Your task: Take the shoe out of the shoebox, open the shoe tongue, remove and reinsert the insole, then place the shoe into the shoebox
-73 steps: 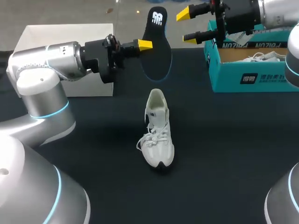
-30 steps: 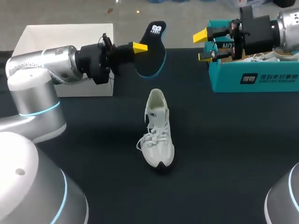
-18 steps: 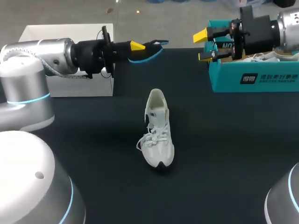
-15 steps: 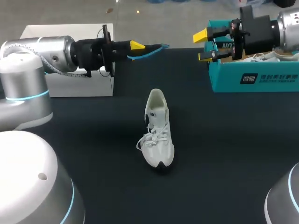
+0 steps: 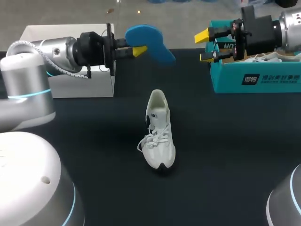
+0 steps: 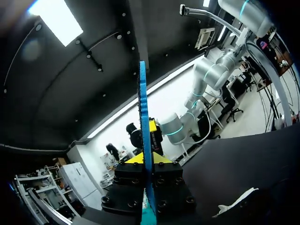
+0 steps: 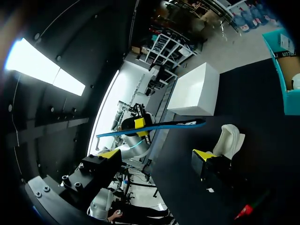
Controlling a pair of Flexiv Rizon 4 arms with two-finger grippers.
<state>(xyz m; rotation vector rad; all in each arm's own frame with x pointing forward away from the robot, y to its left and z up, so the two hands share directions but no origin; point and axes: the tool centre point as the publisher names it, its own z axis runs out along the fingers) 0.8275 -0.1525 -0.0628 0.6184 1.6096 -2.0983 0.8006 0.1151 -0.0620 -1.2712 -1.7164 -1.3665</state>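
Head view: left gripper (image 5: 138, 48) clamped on the one insole (image 5: 151, 41), blue face up, over the table's (image 5: 235, 155) far side. Right gripper (image 5: 205, 46) wide apart, empty, beside the shoebox (image 5: 254, 79). One shoe (image 5: 159, 134) mid-table, lengthwise near-to-far, toe toward the robot.
Left wrist: insole edge-on between the tips.
Right wrist: fingers spread, insole and shoe ahead.

The left arm (image 5: 28, 94) and right arm (image 5: 291, 16) are fat silver-grey tubes with glowing cyan rings (image 5: 23, 95) at the joints. Behind the left pincer (image 5: 136, 47) and right pincer (image 5: 204, 46) sit black wrist blocks (image 5: 94, 49) studded with screws (image 6: 161, 204). A thin pale cable (image 5: 70, 74) trails behind the left one. The fingertips (image 5: 202, 35) are yellow wedges.
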